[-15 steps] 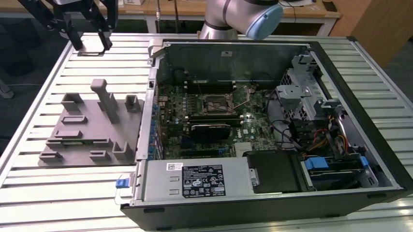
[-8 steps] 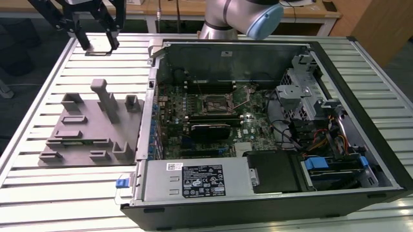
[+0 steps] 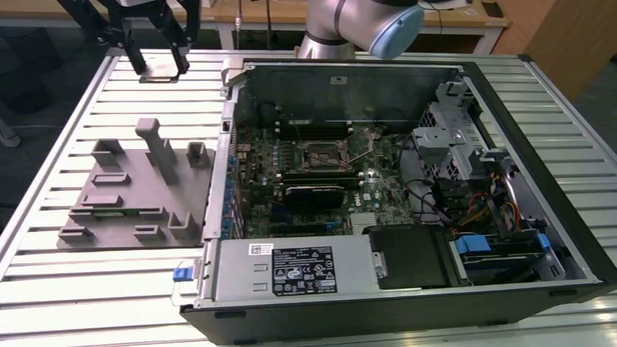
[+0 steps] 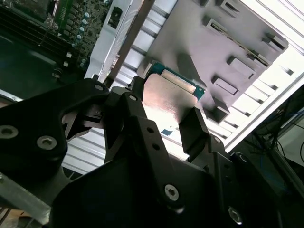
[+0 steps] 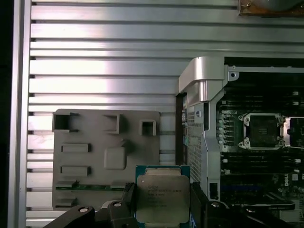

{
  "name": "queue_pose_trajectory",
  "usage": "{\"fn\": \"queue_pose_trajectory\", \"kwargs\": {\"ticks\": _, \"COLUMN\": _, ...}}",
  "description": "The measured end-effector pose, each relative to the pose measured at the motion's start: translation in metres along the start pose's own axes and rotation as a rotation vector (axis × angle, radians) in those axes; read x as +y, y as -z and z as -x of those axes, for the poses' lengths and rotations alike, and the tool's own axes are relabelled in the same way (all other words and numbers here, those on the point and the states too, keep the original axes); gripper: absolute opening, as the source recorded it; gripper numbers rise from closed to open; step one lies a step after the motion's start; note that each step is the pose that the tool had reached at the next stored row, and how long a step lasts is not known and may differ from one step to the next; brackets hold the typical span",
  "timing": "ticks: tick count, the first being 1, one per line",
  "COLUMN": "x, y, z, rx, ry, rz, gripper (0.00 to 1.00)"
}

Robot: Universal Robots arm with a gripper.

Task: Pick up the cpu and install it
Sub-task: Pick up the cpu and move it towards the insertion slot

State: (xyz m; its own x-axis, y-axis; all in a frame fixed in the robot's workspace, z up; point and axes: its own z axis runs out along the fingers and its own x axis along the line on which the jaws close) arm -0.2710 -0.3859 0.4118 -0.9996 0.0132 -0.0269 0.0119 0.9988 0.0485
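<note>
- The pincer (image 5: 163, 203) is clenched on the cpu (image 5: 162, 197), gripping two opposite edges.
- The cpu is square and held flat, metal lid facing the first wrist view, edges in line with the slats.
- It hangs above the slatted metal worktop (image 3: 77, 289) near the grey holder plate (image 3: 126, 195), on the exterior view's left of the open computer case (image 3: 540, 217).
- The socket (image 3: 323, 153) on the motherboard stands open.

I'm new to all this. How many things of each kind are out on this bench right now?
cpu: 1, gripped in the tool
grey holder tray: 1
open computer case: 1
empty motherboard socket: 1
robot arm: 1
Total: 5
</note>
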Motion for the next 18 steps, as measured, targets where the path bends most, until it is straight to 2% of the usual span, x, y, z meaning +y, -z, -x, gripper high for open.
{"fn": "queue_pose_trajectory", "kwargs": {"ticks": 18, "x": 0.0033, "y": -0.0010, "z": 0.0304, "rx": 0.0000, "ry": 0.000, "rz": 0.0001, "gripper": 0.54}}
